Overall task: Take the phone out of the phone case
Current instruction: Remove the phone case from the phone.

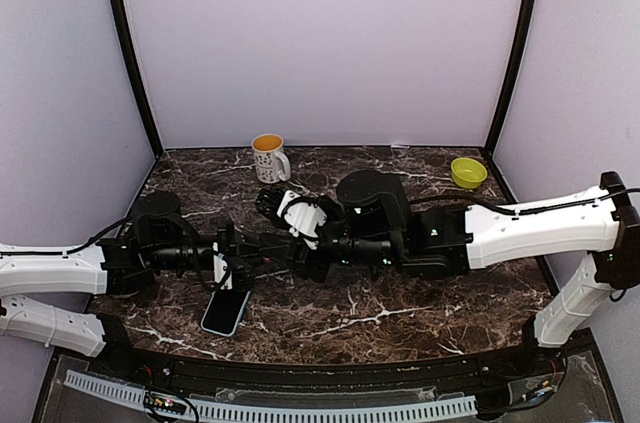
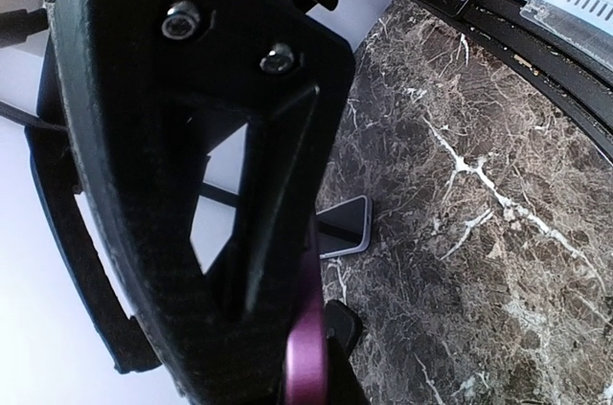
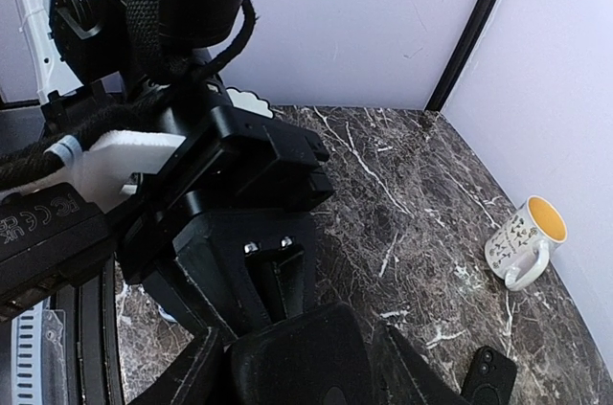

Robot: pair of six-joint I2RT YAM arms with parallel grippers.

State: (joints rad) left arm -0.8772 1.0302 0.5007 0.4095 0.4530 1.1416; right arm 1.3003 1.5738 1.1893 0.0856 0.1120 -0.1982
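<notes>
A phone [image 1: 225, 311] with a dark screen and a pale lavender rim lies flat on the marble table near the front edge, below my left gripper [image 1: 262, 261]; it also shows in the left wrist view [image 2: 347, 226]. The left gripper [image 2: 306, 352] is shut on a thin purple phone case [image 2: 306, 367], seen edge on and held above the table. My right gripper [image 1: 300, 261] meets it from the right. In the right wrist view the right gripper [image 3: 297, 367] is closing on a dark flat rounded piece [image 3: 306, 352], apparently the same case in shadow.
A white mug [image 1: 270, 157] with an orange inside stands at the back, also in the right wrist view [image 3: 525, 233]. A black phone-shaped object [image 1: 270, 203] with camera lenses lies just in front of it [image 3: 488, 373]. A green bowl [image 1: 467, 172] sits back right.
</notes>
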